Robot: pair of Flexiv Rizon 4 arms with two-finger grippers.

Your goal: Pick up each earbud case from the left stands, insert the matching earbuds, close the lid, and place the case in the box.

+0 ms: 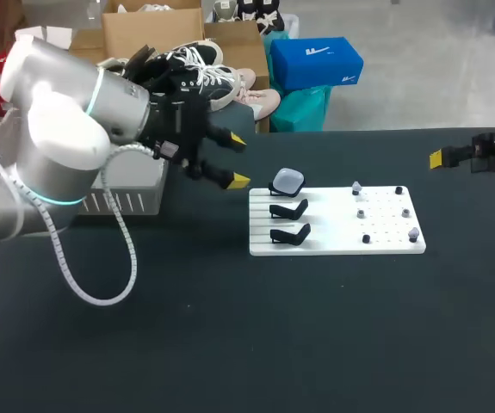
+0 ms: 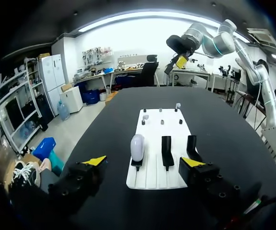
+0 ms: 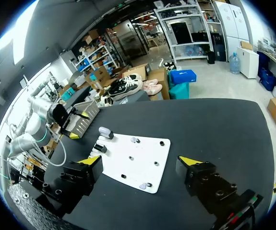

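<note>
On the far stand sat one earbud case point(image 1: 287, 181), the two nearer stands point(image 1: 288, 209) bare; small earbuds point(image 1: 361, 213) dotted the white board point(image 1: 333, 245). Left hand point(image 1: 238, 160) hung released just beside the board, right hand point(image 3: 140, 160) released, well apart. This case's whole sequence seemingly remained undone.

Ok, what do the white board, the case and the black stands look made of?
White board: matte plastic, probably; even white, no glare. Case: smooth glossy plastic, pale sheen on top. Black stands: dark matte plastic or rubber, cannot tell which.
</note>
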